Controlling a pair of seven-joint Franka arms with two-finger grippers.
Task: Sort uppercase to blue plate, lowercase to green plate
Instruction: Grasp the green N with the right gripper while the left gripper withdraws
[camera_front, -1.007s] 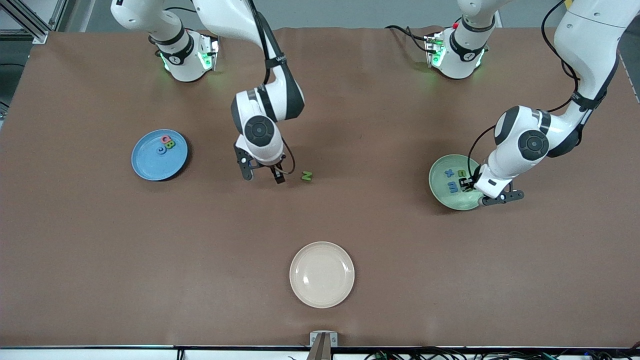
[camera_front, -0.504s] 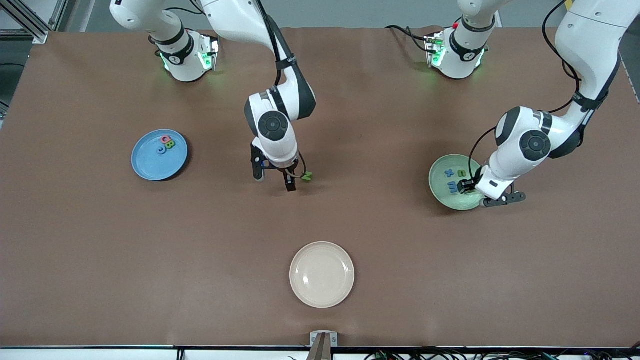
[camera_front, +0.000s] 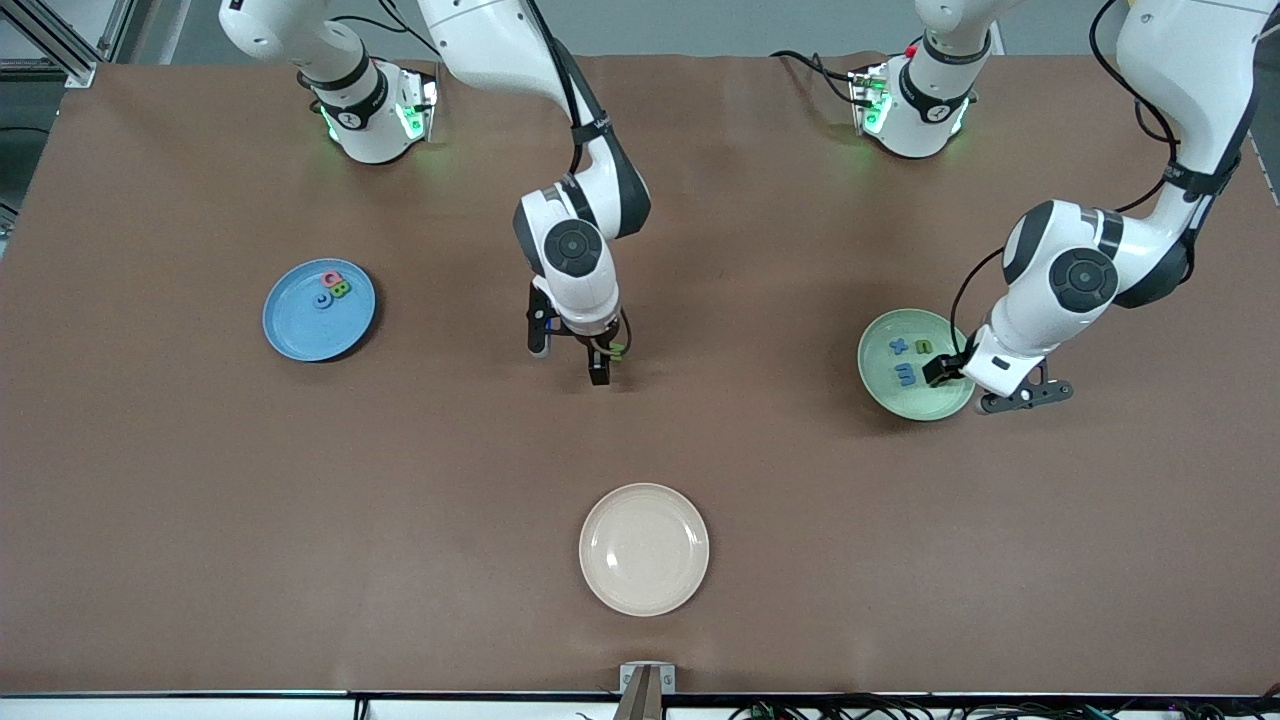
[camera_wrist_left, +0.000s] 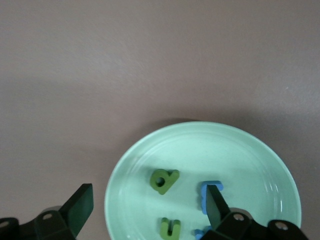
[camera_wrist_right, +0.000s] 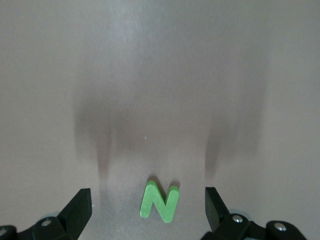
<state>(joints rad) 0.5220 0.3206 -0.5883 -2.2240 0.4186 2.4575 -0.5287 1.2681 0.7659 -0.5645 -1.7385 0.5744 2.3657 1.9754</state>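
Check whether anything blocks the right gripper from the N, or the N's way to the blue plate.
Nothing visible does. The right gripper is open around the green N, and only bare table lies between it and the blue plate.

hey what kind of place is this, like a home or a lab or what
Most likely a robotics lab. Two white arms are bolted along one edge of a brown-covered table, cables trail from their bases, and the only things laid out are practice props: plain plates such as the cream plate and foam letters like the N.
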